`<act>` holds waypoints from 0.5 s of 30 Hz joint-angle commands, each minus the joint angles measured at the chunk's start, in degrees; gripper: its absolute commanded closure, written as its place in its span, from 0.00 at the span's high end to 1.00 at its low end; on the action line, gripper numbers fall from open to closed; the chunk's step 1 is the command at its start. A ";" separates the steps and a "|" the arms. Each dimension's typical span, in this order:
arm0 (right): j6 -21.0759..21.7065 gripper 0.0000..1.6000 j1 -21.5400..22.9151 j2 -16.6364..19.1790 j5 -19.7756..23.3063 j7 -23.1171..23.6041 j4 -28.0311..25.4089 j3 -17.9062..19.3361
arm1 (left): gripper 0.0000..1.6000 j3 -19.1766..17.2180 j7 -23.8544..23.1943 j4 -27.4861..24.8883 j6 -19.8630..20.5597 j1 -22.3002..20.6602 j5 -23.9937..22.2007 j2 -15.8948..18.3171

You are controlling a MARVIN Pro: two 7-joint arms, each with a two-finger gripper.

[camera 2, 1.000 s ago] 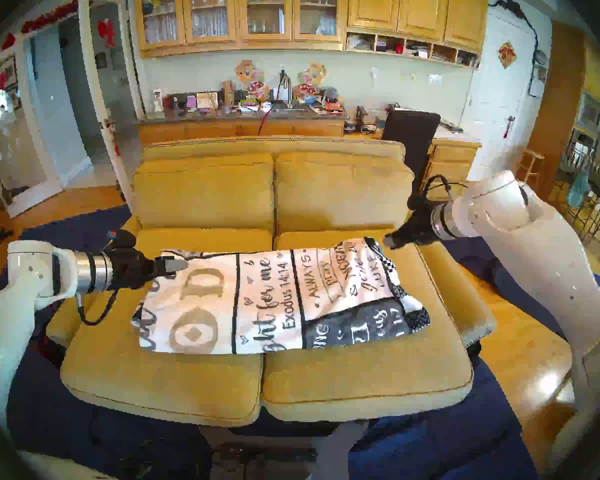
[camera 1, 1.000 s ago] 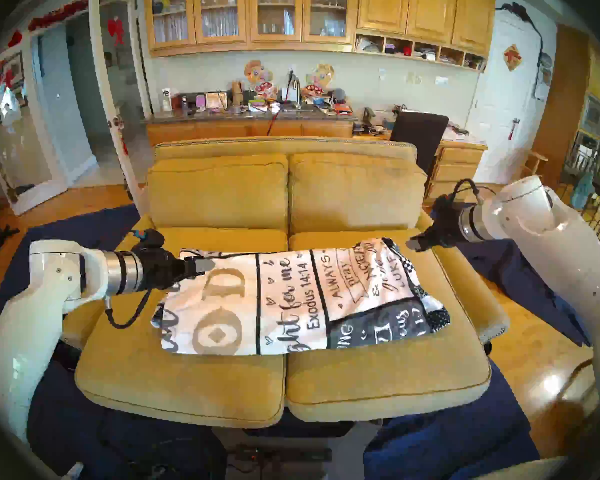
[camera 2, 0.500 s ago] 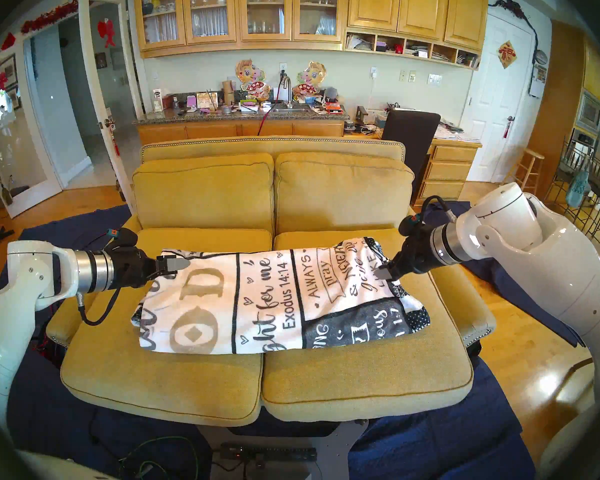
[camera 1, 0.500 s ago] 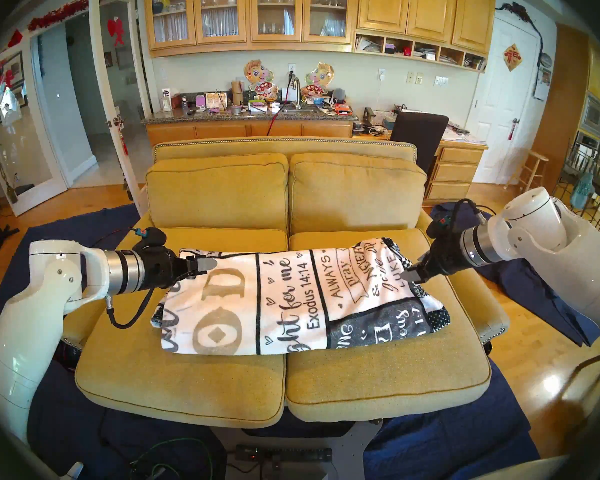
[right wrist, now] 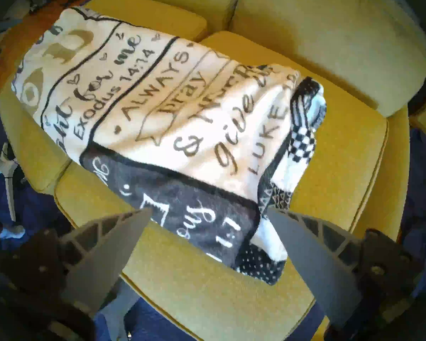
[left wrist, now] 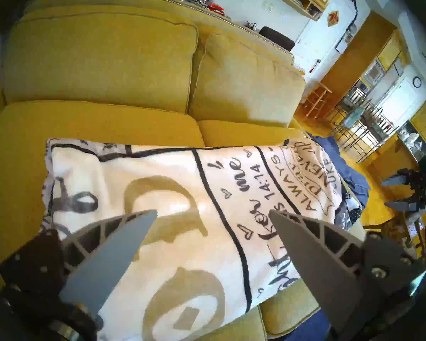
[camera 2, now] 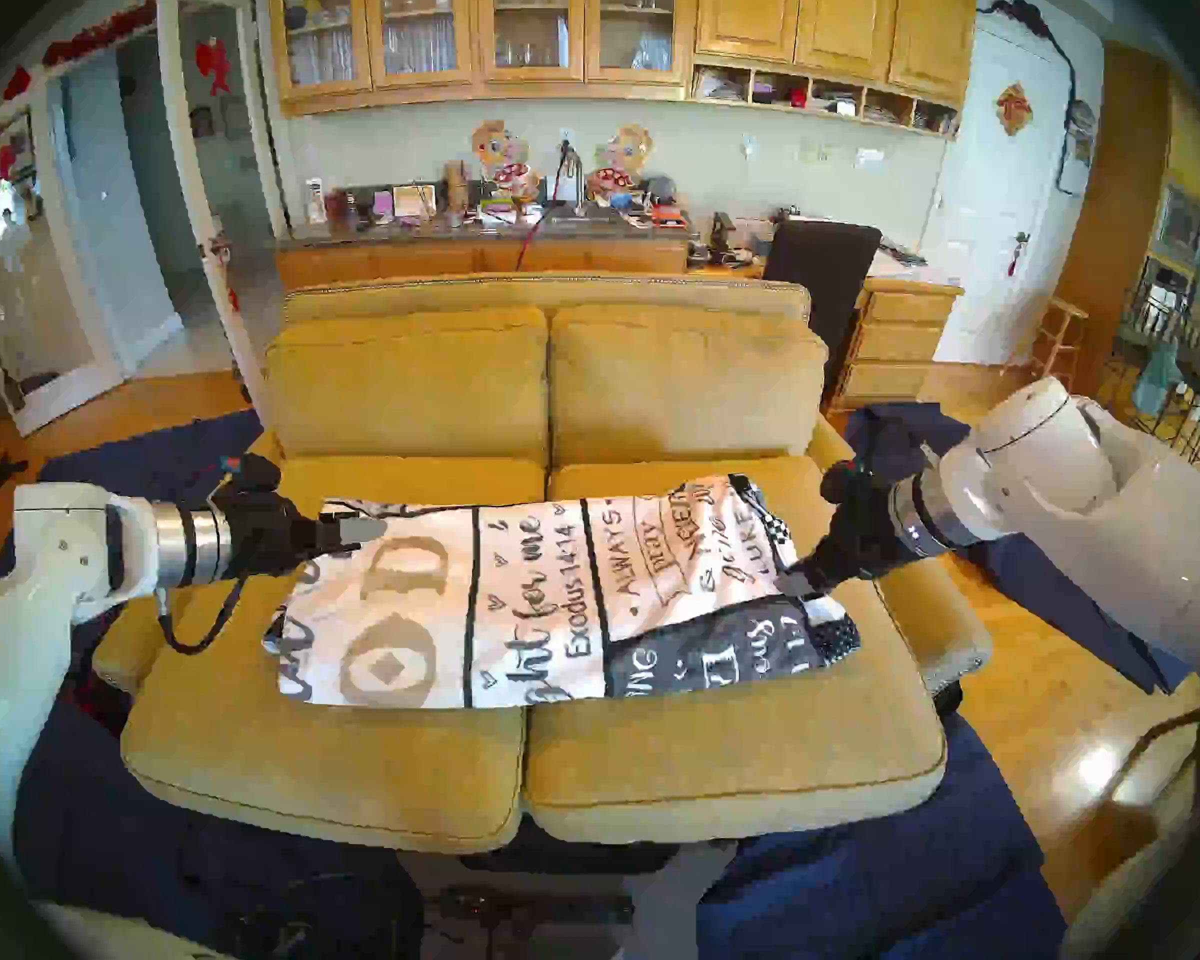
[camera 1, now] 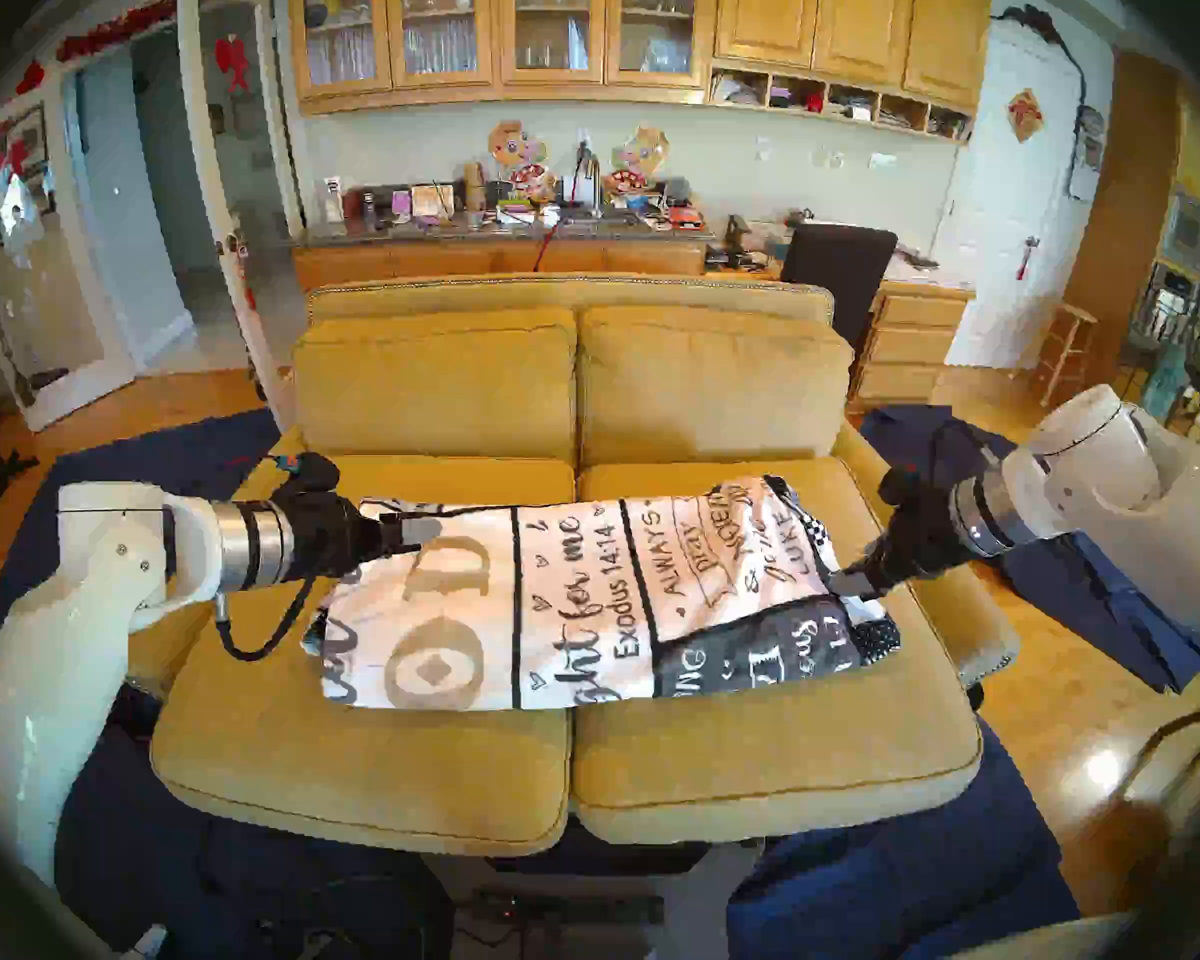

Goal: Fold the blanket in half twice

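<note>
Yellow loveseat (camera 1: 389, 751) in a kitchen-side living room, folded blanket (camera 1: 583, 605) lying across both seat cushions as a long band, likely awaiting its second fold. Left hand (camera 1: 414, 530) over its left end, right hand (camera 1: 850, 583) over its right end, both wide open, empty, seemingly poised to pinch corners.
</note>
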 commanded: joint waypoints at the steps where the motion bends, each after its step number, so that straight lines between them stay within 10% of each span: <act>1: -0.11 1.00 -1.63 3.00 1.32 0.24 1.42 3.41 | 1.00 -2.27 -0.84 -1.88 -1.08 0.32 0.30 0.03; 15: -3.07 1.00 -6.14 4.16 4.81 2.81 4.06 4.55 | 1.00 -5.02 -1.87 -5.17 -0.89 3.47 1.41 -0.43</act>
